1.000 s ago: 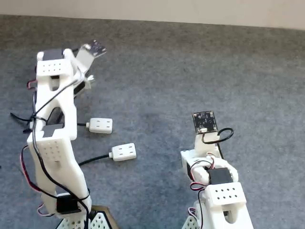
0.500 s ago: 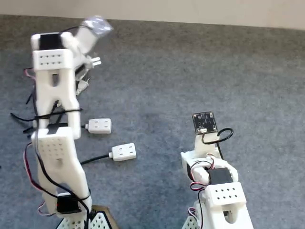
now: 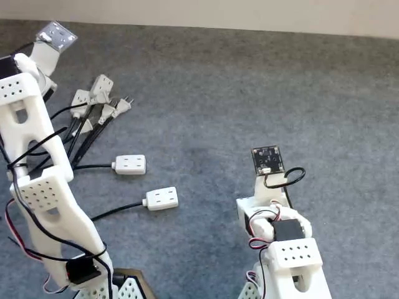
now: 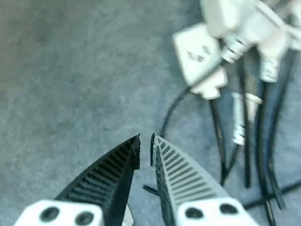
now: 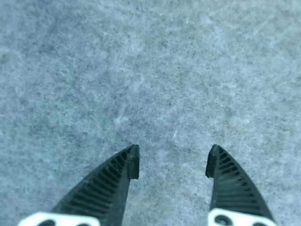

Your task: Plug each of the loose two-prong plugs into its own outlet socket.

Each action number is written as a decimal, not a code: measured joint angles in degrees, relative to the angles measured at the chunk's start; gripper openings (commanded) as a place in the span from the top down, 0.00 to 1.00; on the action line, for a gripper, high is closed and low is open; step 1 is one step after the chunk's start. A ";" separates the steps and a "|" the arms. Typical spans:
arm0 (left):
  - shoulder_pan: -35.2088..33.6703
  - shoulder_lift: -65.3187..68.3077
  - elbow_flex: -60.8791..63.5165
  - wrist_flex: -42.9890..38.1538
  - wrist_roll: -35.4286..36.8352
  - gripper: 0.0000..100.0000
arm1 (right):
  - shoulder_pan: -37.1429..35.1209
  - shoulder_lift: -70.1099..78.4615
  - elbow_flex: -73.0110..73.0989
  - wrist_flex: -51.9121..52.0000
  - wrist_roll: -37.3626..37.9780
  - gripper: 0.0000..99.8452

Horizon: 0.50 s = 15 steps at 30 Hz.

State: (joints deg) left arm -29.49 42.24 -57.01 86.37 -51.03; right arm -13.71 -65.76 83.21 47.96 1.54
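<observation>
Several white two-prong plugs [image 3: 93, 99] on black cords lie bunched on the grey carpet at the back left. In the left wrist view the plugs [image 4: 207, 56] lie beyond and to one side of my left gripper [image 4: 146, 143], which is shut with nothing between its fingers. Two white outlet sockets lie nearer the front: one socket [image 3: 131, 164] and a second socket [image 3: 162, 198] below it, each on its own black cord. My right gripper [image 5: 174, 162] is open over bare carpet, holding nothing.
The left arm [image 3: 31, 156] stands along the far left edge, with loose wires around it. The right arm [image 3: 280, 237] is at the front right, its camera board [image 3: 268, 160] on top. Grey carpet [image 3: 262, 81] stretches across the middle and right.
The left arm has swung to the left, away from above the plug bunch, so the plugs now show. The right arm has not moved.
</observation>
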 measured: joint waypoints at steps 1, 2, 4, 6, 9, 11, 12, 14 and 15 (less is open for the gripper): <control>0.00 0.00 0.00 1.05 -0.62 0.94 | 0.00 0.00 0.00 0.00 0.00 0.77; 0.00 0.00 0.00 2.02 -1.05 0.94 | 0.00 0.00 0.00 0.00 0.00 0.77; 0.00 0.00 0.00 2.81 -1.32 0.94 | 0.00 0.00 0.00 0.00 0.00 0.77; 0.00 0.00 0.00 2.81 -1.32 0.94 | 0.00 0.00 0.00 0.00 0.00 0.77; 0.09 0.62 -0.09 2.81 -0.44 0.88 | 0.00 0.00 0.00 0.00 0.00 0.77; 0.26 2.37 -0.35 2.37 1.85 0.82 | 0.00 0.00 0.00 0.00 0.00 0.77; 0.62 3.78 -0.35 1.67 3.34 0.79 | 0.00 0.00 0.00 0.00 0.00 0.77; 1.85 6.07 -0.35 -0.09 7.12 0.77 | 0.00 0.00 0.00 0.00 0.00 0.77; 2.73 6.95 -0.35 -0.88 9.14 0.77 | 0.00 0.00 0.00 0.00 0.00 0.77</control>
State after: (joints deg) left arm -26.77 49.19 -57.36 85.49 -41.89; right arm -13.71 -65.76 83.21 47.96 1.54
